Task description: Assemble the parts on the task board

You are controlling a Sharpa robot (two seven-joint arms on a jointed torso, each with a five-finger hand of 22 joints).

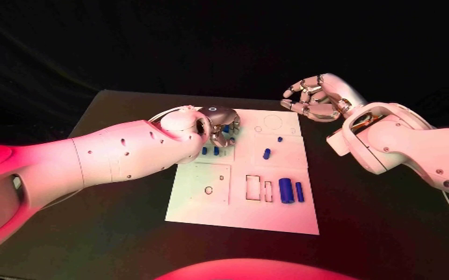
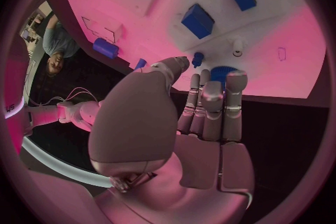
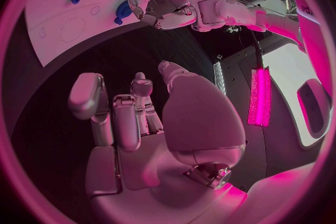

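Board first: in the head view we see the white plate in the middle of the black table, with small blue pieces on it. Two long blue cylinders lie side by side near its right edge, and a short blue peg lies further back. Our left hand hangs over the far left part of the board, fingers curled downward, with two small blue blocks just beside it on the near side. We cannot tell from here whether it holds anything. Our right hand is raised past the board's far right corner, fingers curled in, holding nothing, well apart from the pieces.

In the left wrist view, the left hand has its fingers together and pointing at the board. A round blue disc sits right at the fingertips, and a small blue peg stands just beyond them. Whether they touch the disc we cannot tell. Two blue blocks lie further off.

In the right wrist view, the right hand is loosely curled over the dark table, empty, with the board well beyond it and the left hand at the board's edge.
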